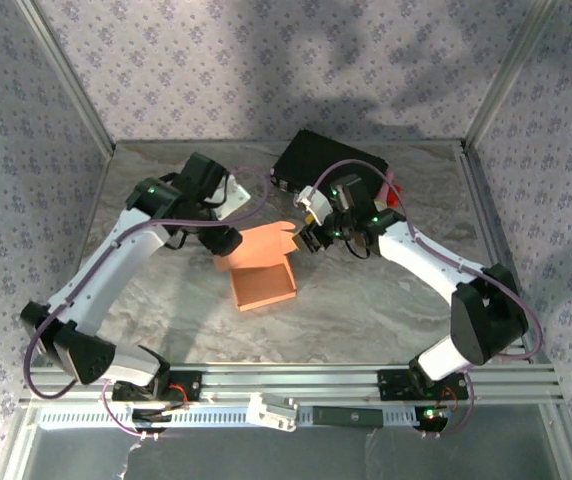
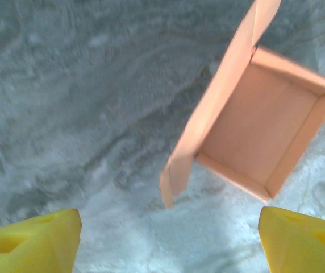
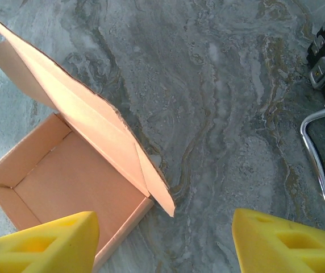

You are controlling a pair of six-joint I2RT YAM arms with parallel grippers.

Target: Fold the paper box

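The big grey table (image 1: 366,310) has swirly marks like stone. At the far side sits a black case (image 1: 321,160) with shiny metal bits, and it is not part of this job. The paper box (image 1: 263,285) lies near the middle of the table, closer to us than the case and between the two arms. It is salmon-brown. Its bottom part is already a little tray with four low walls standing up. The lid (image 3: 94,119) is joined to the far wall. It sticks up and leans and is not shut. A small tab (image 3: 154,190) hangs off the end of the lid. The left gripper (image 2: 168,239) hangs over the table just beside the box. Its yellow fingers (image 2: 32,242) are wide apart and hold nothing. The right gripper (image 3: 165,242) is over the other side of the box. Its fingers (image 3: 287,244) are also apart and hold nothing. I think the next job is to shut the lid. To do it well, one gripper should keep the tray from sliding, because thin card is light and slips on a smooth table. The other should push the lid down slowly from its free edge. The small tabs must bend in and go inside the walls, not on top, or the lid will pop up. Pushing too hard could squash a wall.
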